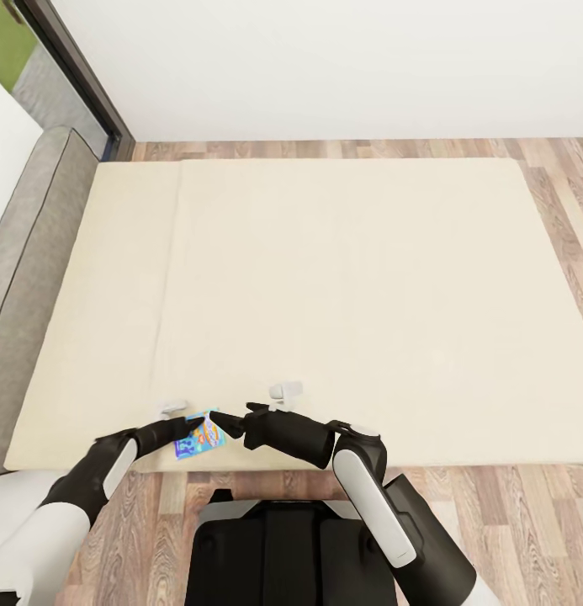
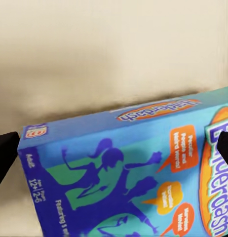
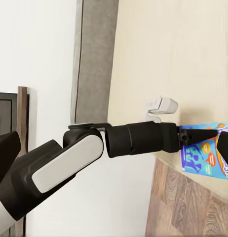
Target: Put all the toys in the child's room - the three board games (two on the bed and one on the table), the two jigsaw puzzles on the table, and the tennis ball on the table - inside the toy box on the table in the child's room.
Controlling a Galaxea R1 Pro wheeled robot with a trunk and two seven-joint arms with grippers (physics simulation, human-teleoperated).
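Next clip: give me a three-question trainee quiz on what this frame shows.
1. True or false: the game box lies at the bed's near edge.
2. Which arm reaches it from the left? A) left B) right
3. Fill in: the box's main colour is ____.

The left gripper and right gripper flank the box; whether the jaws are gripping it is unclear.

Key: 1 true; 2 A; 3 blue.

You see a glossy printed cardboard board game on the matt cream cloth mattress; beside the mattress, grey padded fabric edging and wood-plank floor.
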